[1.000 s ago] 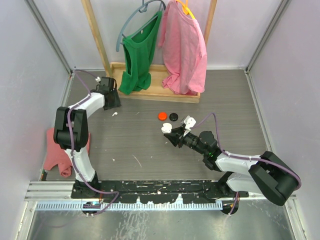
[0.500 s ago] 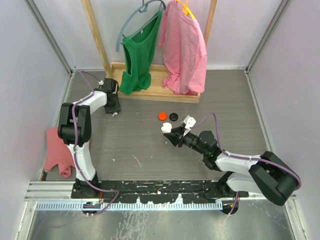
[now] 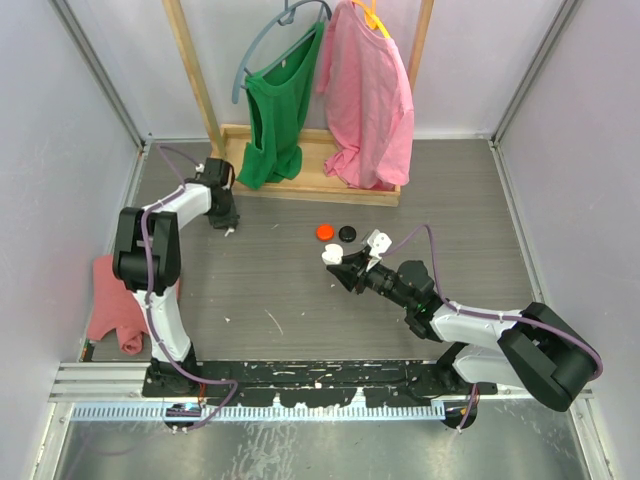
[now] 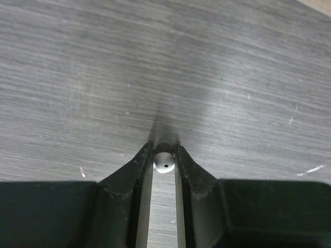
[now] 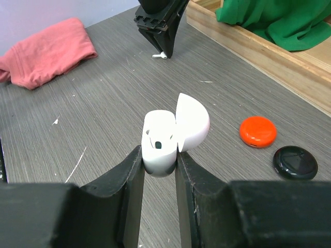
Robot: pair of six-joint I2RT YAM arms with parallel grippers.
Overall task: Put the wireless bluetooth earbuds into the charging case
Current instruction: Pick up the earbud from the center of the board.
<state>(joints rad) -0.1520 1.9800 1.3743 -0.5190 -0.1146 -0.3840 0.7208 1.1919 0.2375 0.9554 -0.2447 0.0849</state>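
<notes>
Jaws: left apparently pinching earbud (image 4: 164, 163) near rack base (image 3: 320, 188); right clenching open case (image 5: 159, 147).

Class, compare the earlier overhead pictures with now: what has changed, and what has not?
The left gripper moved down onto the white earbud and closed on it. The right gripper still holds the open case; the red puck and black puck have not moved.
</notes>
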